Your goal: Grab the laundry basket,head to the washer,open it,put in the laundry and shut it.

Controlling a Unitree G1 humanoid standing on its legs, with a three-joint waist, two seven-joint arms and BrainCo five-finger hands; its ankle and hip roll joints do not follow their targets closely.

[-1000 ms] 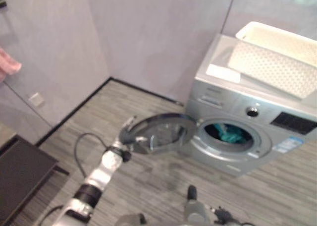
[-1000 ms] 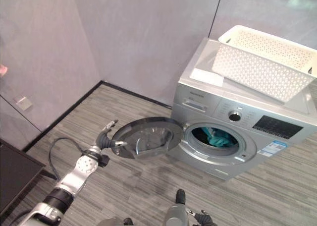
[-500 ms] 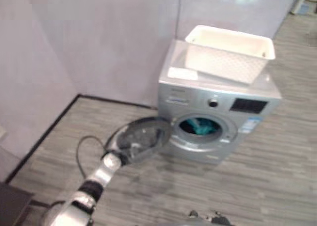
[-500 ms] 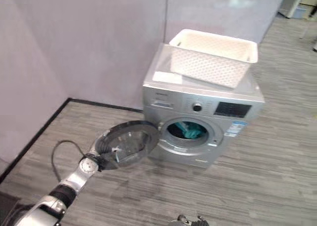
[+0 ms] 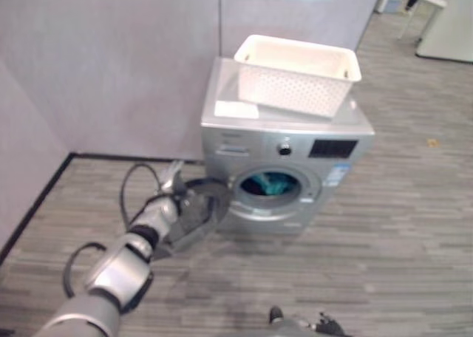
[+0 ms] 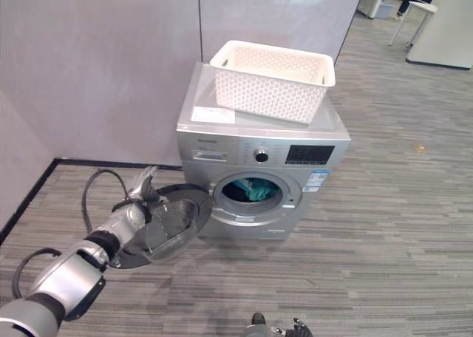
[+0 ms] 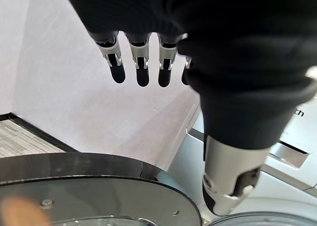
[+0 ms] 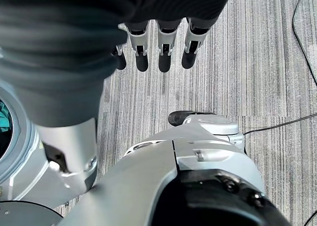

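Observation:
The silver washer (image 6: 260, 140) stands against the grey wall with its round door (image 6: 168, 220) swung wide out to the left. Teal laundry (image 6: 253, 190) lies inside the drum. On the washer's top sits the white perforated laundry basket (image 6: 270, 81), with nothing showing in it. My left hand (image 6: 134, 210) is at the inner side of the door, fingers (image 7: 141, 62) straight and open above the door's dark rim (image 7: 99, 170). My right hand (image 8: 164, 55) hangs open over the floor, low beside my body.
Grey wall panels with a black baseboard (image 6: 44, 176) run behind and to the left of the washer. A white card (image 6: 213, 114) lies on the washer's top beside the basket. Striped grey floor (image 6: 384, 226) stretches away to the right; white furniture (image 5: 446, 19) stands far back right.
The camera has swung and now faces the washer more squarely. The door still stands wide open, with my left hand staying at it.

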